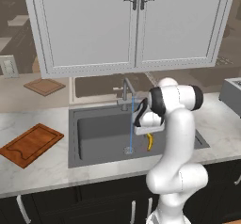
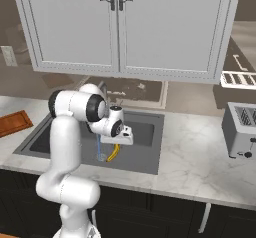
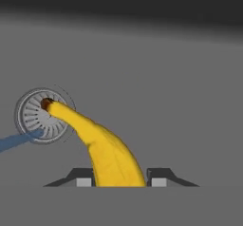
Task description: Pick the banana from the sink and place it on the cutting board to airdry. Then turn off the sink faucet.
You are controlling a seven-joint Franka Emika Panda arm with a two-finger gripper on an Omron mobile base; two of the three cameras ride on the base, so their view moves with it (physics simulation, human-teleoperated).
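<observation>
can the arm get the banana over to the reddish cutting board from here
Probably yes: the gripper is shut on the banana over the sink, and the counter between it and the cutting board looks bare, though it's a long swing left.

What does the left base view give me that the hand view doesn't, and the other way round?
Left base view: the cutting board on the counter left of the sink, and the faucet above it.

Hand view: the end effector shut on the banana, fingertips on either side.

Both: the banana, the drain, the water stream.
</observation>
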